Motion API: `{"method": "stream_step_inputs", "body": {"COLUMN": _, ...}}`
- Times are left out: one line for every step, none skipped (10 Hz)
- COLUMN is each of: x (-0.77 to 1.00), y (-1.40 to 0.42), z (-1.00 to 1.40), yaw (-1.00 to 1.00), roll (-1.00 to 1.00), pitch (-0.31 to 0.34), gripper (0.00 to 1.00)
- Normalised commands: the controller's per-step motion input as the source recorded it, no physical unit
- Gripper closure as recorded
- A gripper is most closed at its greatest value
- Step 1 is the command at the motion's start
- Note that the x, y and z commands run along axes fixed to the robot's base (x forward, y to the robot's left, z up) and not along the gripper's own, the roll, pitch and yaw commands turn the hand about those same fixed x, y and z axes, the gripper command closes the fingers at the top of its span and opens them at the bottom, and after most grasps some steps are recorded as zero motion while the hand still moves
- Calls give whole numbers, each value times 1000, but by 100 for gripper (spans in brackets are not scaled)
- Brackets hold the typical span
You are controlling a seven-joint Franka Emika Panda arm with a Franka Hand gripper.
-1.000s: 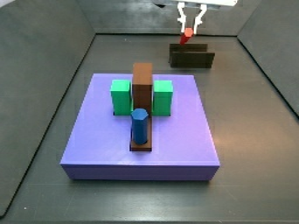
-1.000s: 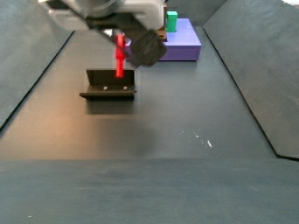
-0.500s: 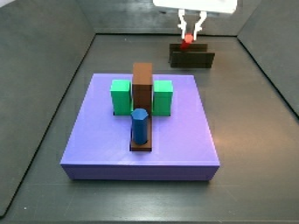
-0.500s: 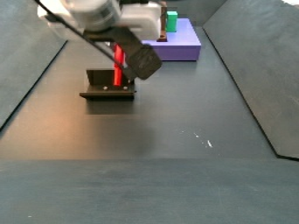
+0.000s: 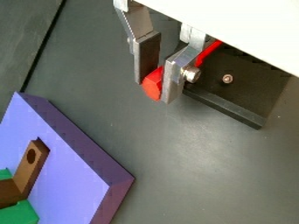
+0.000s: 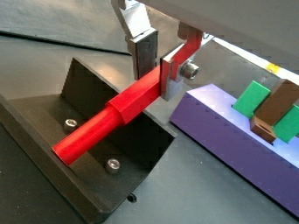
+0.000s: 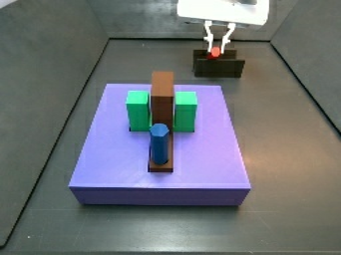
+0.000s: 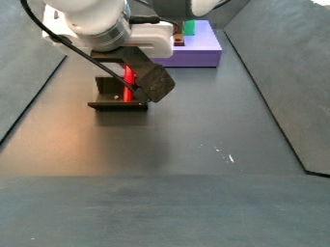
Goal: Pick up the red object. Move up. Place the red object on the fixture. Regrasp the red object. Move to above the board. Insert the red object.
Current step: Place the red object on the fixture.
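My gripper (image 7: 213,44) hangs over the fixture (image 7: 220,67), a small dark box at the far end of the floor, beyond the board (image 7: 200,154). It is shut on the red object (image 7: 213,51), a slim red peg. In a wrist view the peg (image 6: 107,121) runs from between the fingers (image 6: 176,72) down across the fixture's recess (image 6: 70,92). In a wrist view its end (image 5: 151,87) shows between the pads of my gripper (image 5: 159,80). In a side view the peg (image 8: 130,76) stands over the fixture (image 8: 116,99), partly behind the hand.
The lavender board (image 8: 202,52) carries two green blocks (image 7: 138,110), a tall brown bar (image 7: 163,92) and a blue peg (image 7: 159,142). Dark sloping walls (image 7: 67,90) enclose the floor on both sides. The board's corner (image 5: 82,166) lies close to the fixture (image 5: 239,87).
My gripper has come down with the red object, from above the fixture to right at it. The board and its pieces have not moved.
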Motion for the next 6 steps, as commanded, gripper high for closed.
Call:
{"method": "stream_step_inputs", "body": {"x": 134, "y": 149, "z": -66, "yaw": 97, "roll": -394, "pitch": 77, "gripper": 100}}
{"method": "stream_step_inputs", "body": {"x": 157, "y": 171, "z": -20, "yaw": 103, "roll": -563, "pitch": 100, "gripper": 100}}
{"method": "stream_step_inputs", "body": {"x": 120, "y": 174, "z": -49, "yaw": 89, "roll": -531, "pitch": 74, "gripper": 100}}
{"method": "stream_step_inputs", "body": {"x": 0, "y": 11, "z": 0, "yaw": 89, "roll": 0, "pitch": 0, "gripper": 100}}
{"method": "stream_step_inputs", "body": {"x": 0, "y": -69, "z": -49, "yaw": 0, "roll": 0, "pitch": 20, "gripper": 100}}
{"method": "stream_step_inputs", "body": {"x": 163, "y": -286, "z": -94, "yaw": -189, "roll": -63, "pitch": 74, "gripper": 100}}
